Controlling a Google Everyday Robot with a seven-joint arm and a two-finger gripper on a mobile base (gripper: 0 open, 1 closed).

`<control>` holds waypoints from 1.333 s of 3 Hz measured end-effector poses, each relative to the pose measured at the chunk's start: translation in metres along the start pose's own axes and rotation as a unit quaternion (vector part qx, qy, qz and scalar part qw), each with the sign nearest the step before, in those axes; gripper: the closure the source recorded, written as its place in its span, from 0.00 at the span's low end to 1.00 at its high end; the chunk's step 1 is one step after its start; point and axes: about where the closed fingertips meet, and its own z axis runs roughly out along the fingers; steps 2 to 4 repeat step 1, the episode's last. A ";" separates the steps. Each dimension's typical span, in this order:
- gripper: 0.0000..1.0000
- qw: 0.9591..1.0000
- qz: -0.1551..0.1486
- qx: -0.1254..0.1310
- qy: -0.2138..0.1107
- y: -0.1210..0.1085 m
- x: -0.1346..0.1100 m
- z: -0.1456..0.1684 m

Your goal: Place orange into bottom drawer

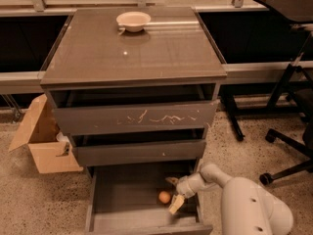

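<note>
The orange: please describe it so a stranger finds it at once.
Find the grey-brown cabinet; its bottom drawer stands wide open. On its floor lies the orange, beside the robot's open hand. Unlike the white bowl on top, it is a small orange ball.

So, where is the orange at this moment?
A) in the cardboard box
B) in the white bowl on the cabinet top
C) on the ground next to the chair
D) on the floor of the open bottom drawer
D: the orange lies on the floor of the pulled-out bottom drawer, just left of the gripper, which is open and reaches into the drawer.
</note>
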 end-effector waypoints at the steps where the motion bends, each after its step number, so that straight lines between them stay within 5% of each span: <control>1: 0.00 0.998 0.006 0.035 -0.049 0.006 0.002 -0.047; 4: 0.00 0.998 0.006 0.035 -0.049 0.006 0.002 -0.047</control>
